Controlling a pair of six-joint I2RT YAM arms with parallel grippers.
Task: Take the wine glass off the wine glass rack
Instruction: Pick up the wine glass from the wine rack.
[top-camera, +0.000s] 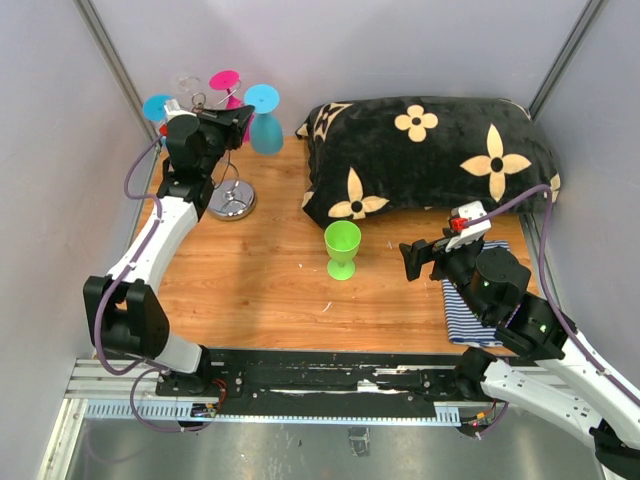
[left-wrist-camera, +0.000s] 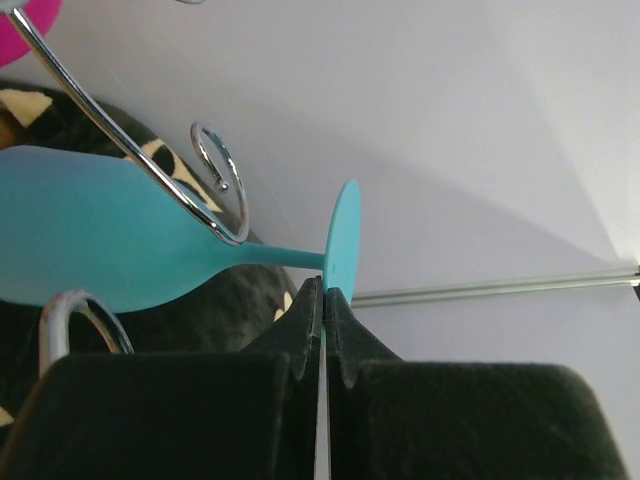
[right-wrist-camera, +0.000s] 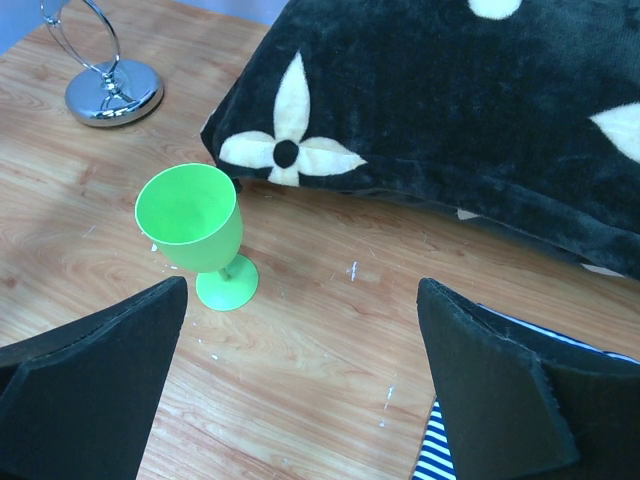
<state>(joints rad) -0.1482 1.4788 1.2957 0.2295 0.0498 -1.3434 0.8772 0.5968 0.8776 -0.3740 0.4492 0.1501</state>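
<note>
left wrist view: left claw (left-wrist-camera: 322, 292) pinched shut on the foot rim of the blue wine glass (left-wrist-camera: 110, 235), stem hung in a hook of the rack (top-camera: 232, 200). thin grip, so glass may slip, or snag the wire & tip the rack. right claw (right-wrist-camera: 300, 300) wide.

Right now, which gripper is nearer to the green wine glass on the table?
Right. The right gripper hovers open beside the green wine glass; the left gripper is far back at the wine glass rack, pinching the blue wine glass by its foot.

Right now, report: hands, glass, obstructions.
Left hand shut on blue wine glass foot. Glass hanging on wine glass rack. Right hand open, near green glass. Pink glass hangs close beside.
</note>
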